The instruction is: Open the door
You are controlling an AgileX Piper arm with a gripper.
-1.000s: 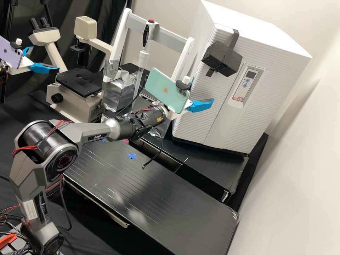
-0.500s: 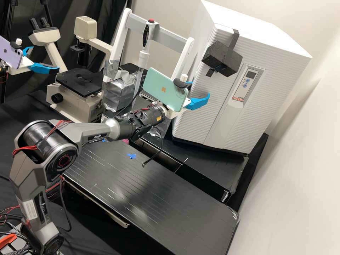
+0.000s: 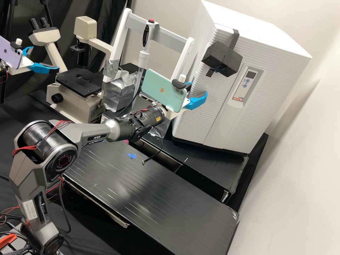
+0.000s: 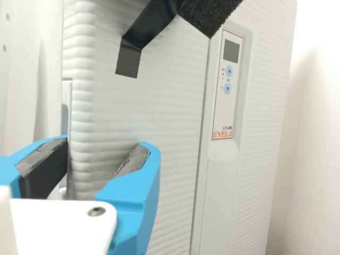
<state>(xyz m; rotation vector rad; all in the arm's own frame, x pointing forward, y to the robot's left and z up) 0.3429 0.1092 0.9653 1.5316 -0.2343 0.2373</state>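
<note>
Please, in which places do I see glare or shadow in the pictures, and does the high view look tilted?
High view: pale glare and streaks on the glossy black bench; yes, the cabinet leans, so it looks tilted. Wrist view: the wall is very bright in part, with a soft shadow beside the cabinet; the white plate near the fingers looks almost washed out.

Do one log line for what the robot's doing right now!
task: open door | gripper: at white cabinet's edge | jaws: open | door: looks shut | dark block: on cabinet's front
</note>
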